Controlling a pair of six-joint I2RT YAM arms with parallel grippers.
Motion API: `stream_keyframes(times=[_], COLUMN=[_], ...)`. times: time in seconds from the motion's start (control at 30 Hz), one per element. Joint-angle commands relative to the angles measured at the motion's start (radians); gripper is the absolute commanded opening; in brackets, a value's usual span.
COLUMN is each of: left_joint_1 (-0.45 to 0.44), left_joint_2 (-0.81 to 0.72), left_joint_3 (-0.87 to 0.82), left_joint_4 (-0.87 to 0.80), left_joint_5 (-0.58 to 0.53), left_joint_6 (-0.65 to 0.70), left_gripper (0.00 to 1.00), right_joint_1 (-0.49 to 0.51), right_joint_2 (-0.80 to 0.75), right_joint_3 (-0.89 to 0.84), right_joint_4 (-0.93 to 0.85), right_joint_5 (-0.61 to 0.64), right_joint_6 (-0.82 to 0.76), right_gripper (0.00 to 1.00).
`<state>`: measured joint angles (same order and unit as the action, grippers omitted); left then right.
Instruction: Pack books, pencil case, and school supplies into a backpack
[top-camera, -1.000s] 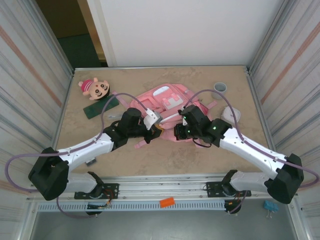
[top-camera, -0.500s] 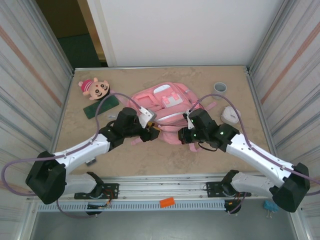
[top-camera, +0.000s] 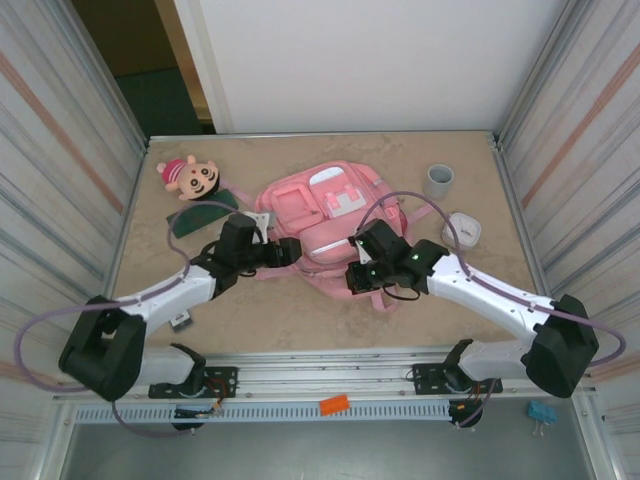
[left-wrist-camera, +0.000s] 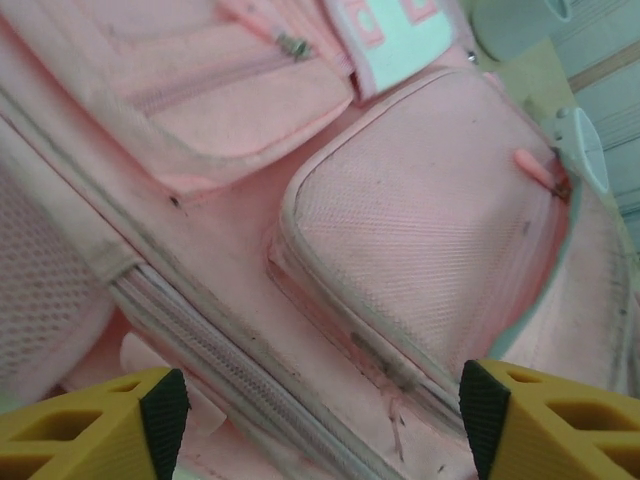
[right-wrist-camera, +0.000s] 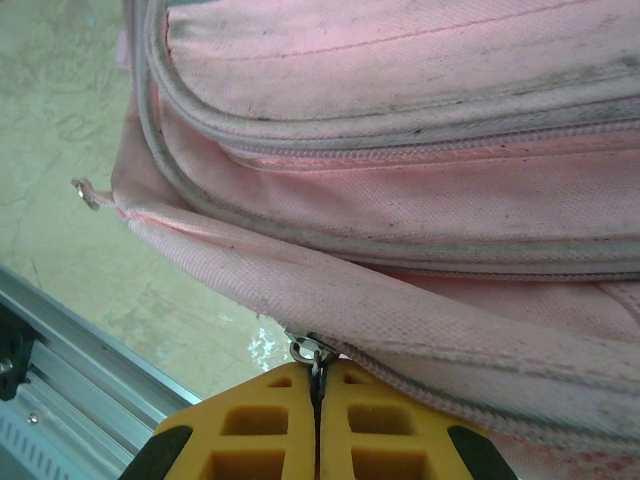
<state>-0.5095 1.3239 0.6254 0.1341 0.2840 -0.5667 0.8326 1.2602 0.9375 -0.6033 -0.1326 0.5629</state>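
backpack (top-camera: 292, 205): pink, grimy, white-trimmed zips | left gripper (left-wrist-camera: 325, 412): wide apart | right gripper (right-wrist-camera: 318, 400): pinching zip pull (right-wrist-camera: 313, 356)

White-and-black arms (top-camera: 170, 295), purple cables (top-camera: 400, 195), yellow fingers (left-wrist-camera: 560, 420) with black tips.

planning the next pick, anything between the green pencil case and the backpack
A small clear object lies between the pencil case and the pink backpack; only the left arm's purple cable arcs over the case.
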Motion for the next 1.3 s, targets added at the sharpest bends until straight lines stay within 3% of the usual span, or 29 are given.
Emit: stream_keyframes(times=[0.0, 0.27, 0.5, 0.7, 0.93, 1.07, 1.2, 1.27], left_joint_1=[0.016, 0.089, 0.103, 0.139, 0.133, 0.09, 0.031, 0.02], left_joint_2=[0.083, 0.375, 0.424, 0.296, 0.027, -0.115, -0.139, -0.102], left_joint_3=[0.032, 0.276, 0.39, 0.318, 0.031, -0.113, -0.152, -0.147], left_joint_4=[0.08, 0.12, 0.105, 0.061, 0.085, 0.117, 0.143, 0.17], left_joint_5=[0.037, 0.169, 0.149, 0.117, 0.145, 0.085, 0.056, 0.069], left_joint_6=[-0.068, -0.069, -0.046, -0.092, -0.262, -0.378, -0.41, -0.417], left_gripper=[0.75, 0.76, 0.75, 0.75, 0.74, 0.71, 0.7, 0.62], right_joint_1=[0.02, 0.031, 0.033, 0.042, 0.045, 0.047, 0.056, 0.062], right_joint_2=[0.022, 0.119, 0.268, 0.376, 0.369, 0.366, 0.357, 0.355], right_joint_3=[0.059, 0.094, 0.138, 0.184, 0.175, 0.176, 0.182, 0.188], right_joint_4=[0.032, 0.077, 0.215, 0.285, 0.298, 0.303, 0.302, 0.292], right_joint_5=[-0.033, -0.083, -0.097, -0.119, -0.13, -0.133, -0.133, -0.13], right_joint_6=[-0.039, -0.062, -0.034, -0.007, -0.003, -0.001, -0.001, -0.002], right_gripper=[0.0, 0.0, 0.0, 0.0, 0.0, 0.0, 0.0, 0.0])
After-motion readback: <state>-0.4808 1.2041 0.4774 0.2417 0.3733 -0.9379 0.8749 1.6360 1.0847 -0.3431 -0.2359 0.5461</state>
